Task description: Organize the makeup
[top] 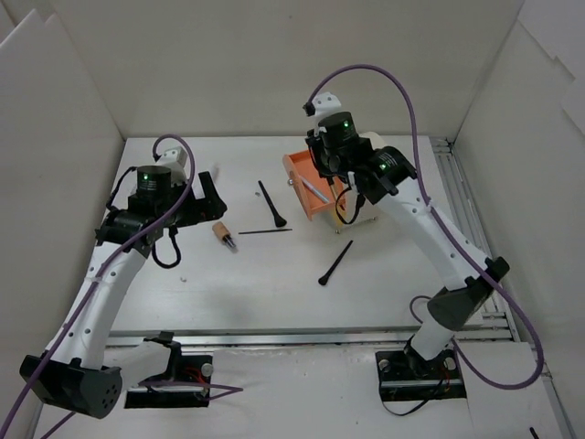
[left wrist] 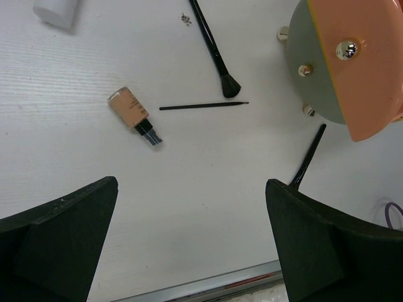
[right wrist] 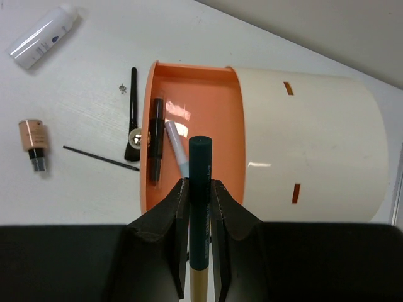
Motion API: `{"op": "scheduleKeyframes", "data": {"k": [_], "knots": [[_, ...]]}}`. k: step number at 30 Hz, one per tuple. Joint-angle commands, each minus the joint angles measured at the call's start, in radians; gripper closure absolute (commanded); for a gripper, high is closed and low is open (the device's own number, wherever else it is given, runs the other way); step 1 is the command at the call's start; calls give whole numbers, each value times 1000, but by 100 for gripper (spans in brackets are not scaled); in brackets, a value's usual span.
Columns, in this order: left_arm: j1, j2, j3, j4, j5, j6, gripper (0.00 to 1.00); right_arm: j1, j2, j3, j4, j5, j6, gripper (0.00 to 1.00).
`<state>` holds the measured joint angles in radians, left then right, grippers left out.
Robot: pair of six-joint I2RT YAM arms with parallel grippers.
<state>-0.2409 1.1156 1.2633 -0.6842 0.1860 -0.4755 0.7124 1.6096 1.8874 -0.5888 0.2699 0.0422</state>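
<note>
My right gripper point(right wrist: 200, 184) is shut on a dark pencil point(right wrist: 200, 157) with a gold end. It holds the pencil above the open orange drawer point(right wrist: 217, 100) of the cream cylinder point(right wrist: 315, 138). A black pencil point(right wrist: 155, 141) and a pale pen point(right wrist: 175, 145) lie in that drawer. On the table lie a tan bottle point(left wrist: 129, 112), a thin black stick point(left wrist: 203, 106), two black brushes point(left wrist: 214, 50) point(left wrist: 308, 157) and a white tube point(left wrist: 58, 11). My left gripper point(left wrist: 192, 185) hangs open above bare table near the tan bottle point(top: 222, 235), holding nothing.
White walls enclose the table on three sides. A metal rail point(top: 302, 337) runs along the near edge, and another runs by the right wall point(top: 462, 197). The cylinder point(top: 361, 206) stands at the back right of centre under the right arm.
</note>
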Motion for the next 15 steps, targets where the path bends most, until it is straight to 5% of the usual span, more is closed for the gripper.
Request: {"op": "scheduleKeyframes", "data": {"k": [1,7,15], "knots": [[6,-31,-1,80,44,-3,0,-46,82,96,43,-43,-70,100],[6,-36,-21,109,79,-6,1,-94,213,170,90,-103,-70,98],[-14,18,-36,219,168,-8,3,-146,236,210,98,-170,-15,60]]}}
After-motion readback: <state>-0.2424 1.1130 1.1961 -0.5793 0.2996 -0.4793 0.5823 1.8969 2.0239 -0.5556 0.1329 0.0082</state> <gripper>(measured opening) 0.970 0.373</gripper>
